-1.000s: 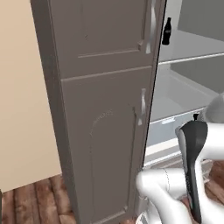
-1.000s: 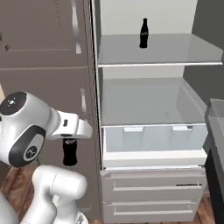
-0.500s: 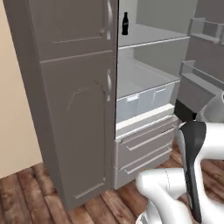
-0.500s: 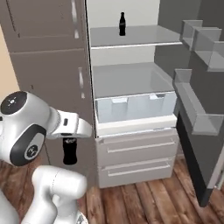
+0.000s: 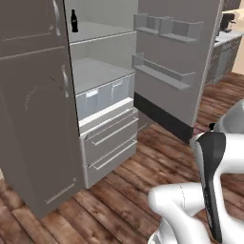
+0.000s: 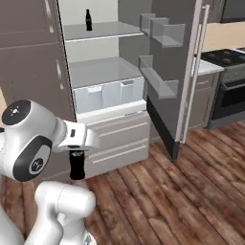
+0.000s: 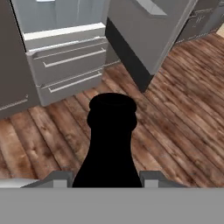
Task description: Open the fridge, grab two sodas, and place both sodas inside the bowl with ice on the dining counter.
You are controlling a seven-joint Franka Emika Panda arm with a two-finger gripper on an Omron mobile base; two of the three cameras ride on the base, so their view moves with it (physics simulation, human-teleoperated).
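Note:
The fridge stands open, its white shelves and drawers showing and its door swung out to the right. One soda stands on the top shelf, also seen from the right base as a small black bottle. My gripper hangs low in front of the fridge drawers, shut on the other soda. In the hand view this black bottle rises between my fingertips. The bowl and the dining counter are out of view.
A brown-grey arched-panel cabinet flanks the fridge on the left. The open door with its shelves and long bar handle juts over the wooden floor. A stove and wall counter stand at the right.
The whole picture has slid left, so the base and cameras have moved or turned right. The open door, floor and stove have come into view. The soda stays in my gripper.

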